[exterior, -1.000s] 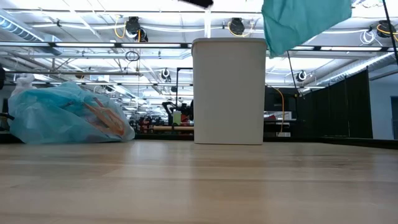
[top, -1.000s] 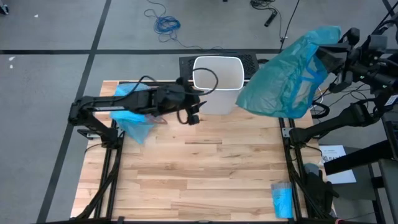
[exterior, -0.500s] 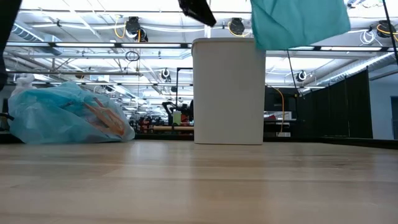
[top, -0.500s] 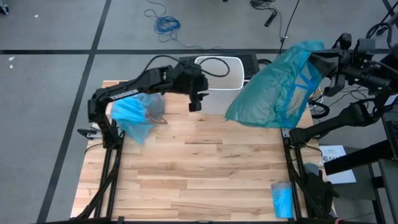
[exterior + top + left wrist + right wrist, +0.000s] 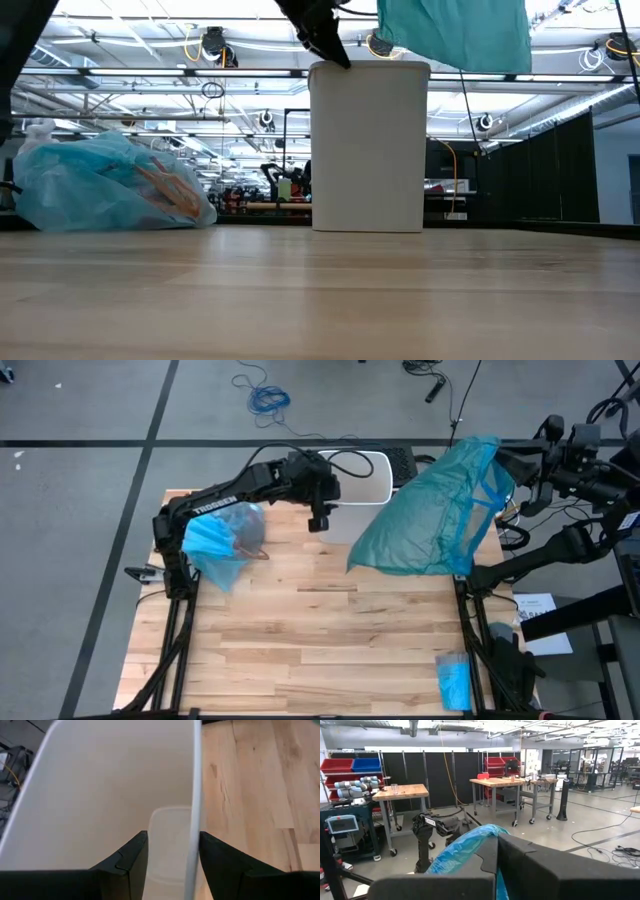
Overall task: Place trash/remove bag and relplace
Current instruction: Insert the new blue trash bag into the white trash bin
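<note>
Straddling the empty white bin's (image 5: 352,478) rim, left fingers (image 5: 135,855) gape; right fingers (image 5: 520,865) clench the teal bag (image 5: 430,515).

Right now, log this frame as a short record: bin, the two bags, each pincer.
bin: white plastic bin, upright at the table's far edge, no liner inside
full bag: light sky-blue plastic bag, lying on the wooden table on the left
new bag: teal-green plastic bag, hanging in the air right of the bin
left pincer: open, straddling the bin's rim
right pincer: shut on the teal-green bag
</note>
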`<state>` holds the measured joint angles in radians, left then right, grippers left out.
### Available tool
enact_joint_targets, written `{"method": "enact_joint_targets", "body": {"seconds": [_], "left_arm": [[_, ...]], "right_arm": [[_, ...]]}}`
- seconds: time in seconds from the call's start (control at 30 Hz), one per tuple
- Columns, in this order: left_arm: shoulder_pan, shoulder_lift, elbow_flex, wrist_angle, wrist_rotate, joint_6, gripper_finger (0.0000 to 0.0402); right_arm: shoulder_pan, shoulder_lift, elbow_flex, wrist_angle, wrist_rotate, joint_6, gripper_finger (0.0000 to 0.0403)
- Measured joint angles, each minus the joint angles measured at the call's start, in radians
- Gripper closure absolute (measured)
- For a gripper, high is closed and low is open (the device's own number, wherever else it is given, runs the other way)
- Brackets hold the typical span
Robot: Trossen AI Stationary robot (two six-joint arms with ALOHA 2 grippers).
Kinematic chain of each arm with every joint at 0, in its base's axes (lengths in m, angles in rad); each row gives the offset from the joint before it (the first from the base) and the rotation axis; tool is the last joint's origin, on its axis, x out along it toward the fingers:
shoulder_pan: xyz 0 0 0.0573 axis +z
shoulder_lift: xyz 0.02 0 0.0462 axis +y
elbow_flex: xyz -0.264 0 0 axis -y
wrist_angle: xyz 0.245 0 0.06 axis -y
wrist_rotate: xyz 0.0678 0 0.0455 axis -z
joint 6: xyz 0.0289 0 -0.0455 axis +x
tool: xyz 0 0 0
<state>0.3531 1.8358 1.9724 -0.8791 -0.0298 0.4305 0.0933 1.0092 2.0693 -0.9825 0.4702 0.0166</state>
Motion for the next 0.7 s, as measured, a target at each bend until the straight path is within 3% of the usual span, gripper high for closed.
{"method": "enact_joint_targets", "body": {"seconds": [0.13,0.4,0.7], "left_arm": [[0.008,0.01,-0.001,-0.006,0.001,0.002,0.0269],[0.009,0.006,-0.001,-0.036,0.037,-0.008,0.0386],[-0.022,-0.027,0.022,-0.135,0.061,-0.158,0.0391]], "right_arm": [[0.0,-0.002,0.0,0.0,0.0,-0.002,0.0403],[0.0,-0.013,0.0,0.0,0.0,-0.01,0.0403],[0.0,-0.023,0.017,-0.002,0.0,-0.025,0.0403]]}}
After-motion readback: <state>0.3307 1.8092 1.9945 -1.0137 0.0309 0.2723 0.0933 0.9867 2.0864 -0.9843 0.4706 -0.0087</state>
